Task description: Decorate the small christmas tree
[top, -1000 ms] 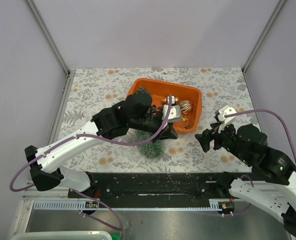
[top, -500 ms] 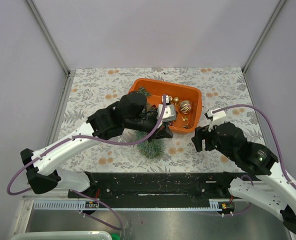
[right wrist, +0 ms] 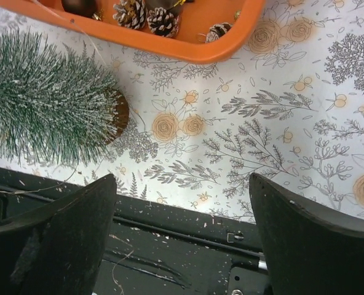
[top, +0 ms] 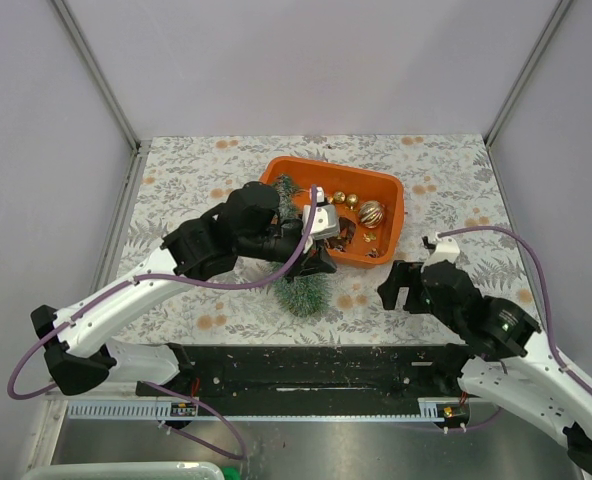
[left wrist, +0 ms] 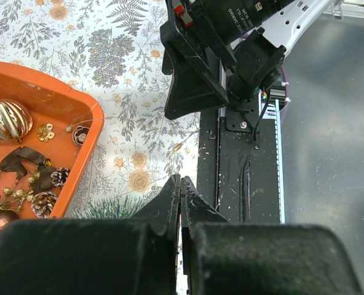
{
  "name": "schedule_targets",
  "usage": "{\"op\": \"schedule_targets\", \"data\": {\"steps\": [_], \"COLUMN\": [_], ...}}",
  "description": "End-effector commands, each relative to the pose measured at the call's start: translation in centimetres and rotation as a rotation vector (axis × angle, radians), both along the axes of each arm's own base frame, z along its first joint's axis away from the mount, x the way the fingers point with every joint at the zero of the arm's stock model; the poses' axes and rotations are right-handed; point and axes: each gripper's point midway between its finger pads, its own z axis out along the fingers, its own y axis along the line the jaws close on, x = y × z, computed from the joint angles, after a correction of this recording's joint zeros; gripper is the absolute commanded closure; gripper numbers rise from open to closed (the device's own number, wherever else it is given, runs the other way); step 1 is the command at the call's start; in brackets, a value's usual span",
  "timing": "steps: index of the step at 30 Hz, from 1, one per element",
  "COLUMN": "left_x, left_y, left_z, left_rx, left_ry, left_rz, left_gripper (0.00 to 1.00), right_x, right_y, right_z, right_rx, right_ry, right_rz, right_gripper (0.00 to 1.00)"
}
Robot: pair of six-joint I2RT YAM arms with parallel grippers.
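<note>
The small christmas tree [top: 304, 296] stands upright on the floral table, in front of the orange tray [top: 396, 196]. In the right wrist view the small christmas tree [right wrist: 47, 117] shows its frosted needles and brown base. My left gripper [top: 316, 268] hovers near the tree, shut, its fingertips [left wrist: 173, 187] pressed together with nothing visible between them. To the right of the tree, my right gripper [top: 401, 285] stands wide open over the table; in its own view the right gripper [right wrist: 182, 179] holds nothing.
The tray [left wrist: 77, 110] holds a gold striped bauble [top: 370, 213], small gold balls, pine cones [right wrist: 148, 15] and a dark ribbon [left wrist: 16, 163]. A black base rail [top: 316, 365] runs along the near table edge. Grey walls enclose the table.
The right gripper has moved down toward the table and opened wider. The left gripper has shifted left, still shut.
</note>
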Motion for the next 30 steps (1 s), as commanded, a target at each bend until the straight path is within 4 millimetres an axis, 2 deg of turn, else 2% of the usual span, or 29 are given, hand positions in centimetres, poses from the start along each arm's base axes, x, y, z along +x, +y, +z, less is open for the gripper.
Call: {"op": "schedule_targets", "data": {"steps": [1,3,6,10,15,20,22,24,27,30], "left_x": [-0.5,-0.5,-0.4,-0.5,-0.7,-0.7,-0.7,-0.8,-1.1,-1.3], "left_y": [0.2,0.1,0.1,0.1,0.1,0.1,0.1,0.2,0.4,0.6], "left_z": [2.1,2.2,2.2,2.2,2.1,2.2,2.2,2.3,2.5,2.2], "left_rx": [-0.070,-0.072,-0.072,-0.073,-0.073,-0.076,-0.076,-0.076,-0.082,-0.080], "left_ry": [-0.016,-0.016,-0.014,-0.011,-0.007,-0.006,-0.005,-0.005,-0.005,0.001], "left_rz": [-0.018,-0.019,-0.018,-0.020,-0.027,-0.033,-0.032,-0.032,-0.037,-0.044], "left_gripper": [1.00,1.00,1.00,1.00,1.00,1.00,1.00,1.00,1.00,1.00], "right_x": [1.2,1.5,2.0,2.9,4.3,5.7,5.9,6.2,5.4,4.2], "right_y": [0.4,1.1,3.2,3.6,3.8,5.6,6.0,6.2,4.8,2.6], "right_z": [1.1,0.5,-0.5,-2.3,-2.2,-2.2,-2.5,-1.6,-1.5,-0.1], "right_rx": [0.157,0.175,0.241,0.269,0.333,0.389,0.369,0.375,0.336,0.326], "right_ry": [-0.060,-0.064,-0.069,-0.096,-0.186,-0.240,-0.247,-0.276,-0.272,-0.288], "right_rz": [-0.113,-0.101,-0.060,-0.086,-0.119,-0.099,-0.083,-0.072,-0.082,-0.111], "right_gripper": [0.04,0.05,0.11,0.19,0.30,0.40,0.47,0.63,0.82,0.92]}}
